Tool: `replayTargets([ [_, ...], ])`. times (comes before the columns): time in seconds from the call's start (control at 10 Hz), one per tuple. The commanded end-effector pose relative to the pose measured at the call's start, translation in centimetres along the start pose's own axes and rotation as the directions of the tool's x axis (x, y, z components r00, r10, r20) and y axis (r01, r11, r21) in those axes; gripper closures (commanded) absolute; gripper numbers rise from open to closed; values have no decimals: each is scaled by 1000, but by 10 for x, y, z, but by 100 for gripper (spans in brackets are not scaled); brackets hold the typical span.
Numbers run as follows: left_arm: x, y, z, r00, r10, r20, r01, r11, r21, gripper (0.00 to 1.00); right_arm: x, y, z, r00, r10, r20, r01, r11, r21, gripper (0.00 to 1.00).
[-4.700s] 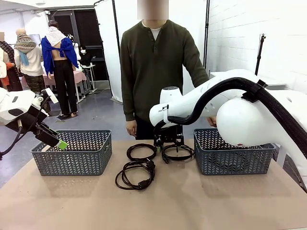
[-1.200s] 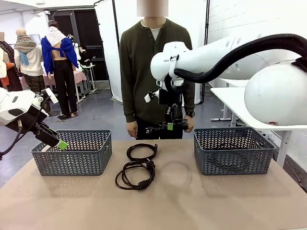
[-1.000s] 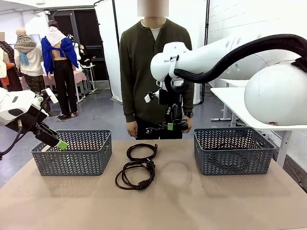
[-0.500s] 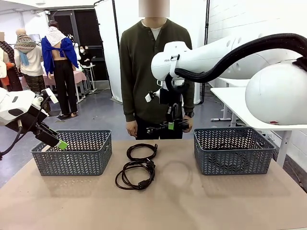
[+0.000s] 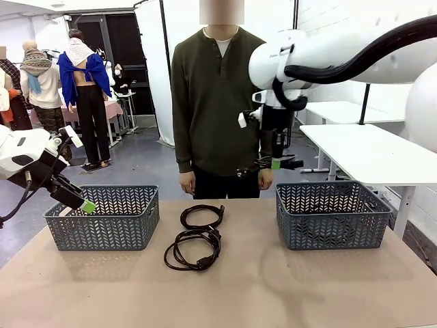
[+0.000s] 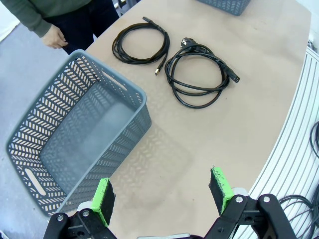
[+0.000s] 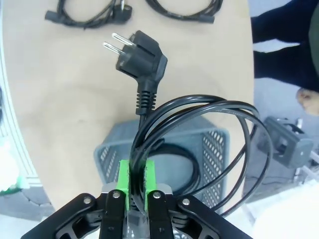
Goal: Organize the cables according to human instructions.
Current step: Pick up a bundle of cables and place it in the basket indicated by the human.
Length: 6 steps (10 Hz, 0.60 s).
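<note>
Above the worktop's left edge, left pincer: green pads spread wide, empty, hanging just beside the near-left corner of the left basket. That grey basket set toward the far-left corner. Mid-worktop, near the far edge, far coil of black cable, lying flat. Close in front of it, near coil, looser, plug ends toward the right; touching or not, cannot tell. Behind the far edge, a person in a dark green top, one hand hanging down. High over the far edge, just left of the right basket, right pincer: pads pressed together on strands of the held cable, loop sagging, two-pin plug jutting left. Inside the right basket, toward the far-right corner, apparently another black coil.
</note>
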State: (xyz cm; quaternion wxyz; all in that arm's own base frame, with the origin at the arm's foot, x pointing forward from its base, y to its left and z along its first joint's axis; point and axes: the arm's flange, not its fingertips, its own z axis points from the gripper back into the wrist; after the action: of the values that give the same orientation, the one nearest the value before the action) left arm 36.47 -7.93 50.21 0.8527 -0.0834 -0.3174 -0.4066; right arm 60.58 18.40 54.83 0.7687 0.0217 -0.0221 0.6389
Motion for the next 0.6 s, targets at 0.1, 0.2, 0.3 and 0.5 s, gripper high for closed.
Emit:
replayTargets([
  [0.1,-1,2,0,1000,3,11,-3,1000,-9,0,-59,3,5,999,29,33,-29,999,-17,100],
  [0.2,-1,2,0,1000,3,11,-3,1000,-9,0,-77,-2,7,997,59,48,-58,998,-16,100],
  [0.3,-1,2,0,1000,3,11,-3,1000,-9,0,-93,-3,7,996,76,41,-75,997,-19,100],
  [0.5,-1,2,0,1000,3,11,-3,1000,-9,0,-122,-3,4,994,101,35,-100,995,-28,100],
])
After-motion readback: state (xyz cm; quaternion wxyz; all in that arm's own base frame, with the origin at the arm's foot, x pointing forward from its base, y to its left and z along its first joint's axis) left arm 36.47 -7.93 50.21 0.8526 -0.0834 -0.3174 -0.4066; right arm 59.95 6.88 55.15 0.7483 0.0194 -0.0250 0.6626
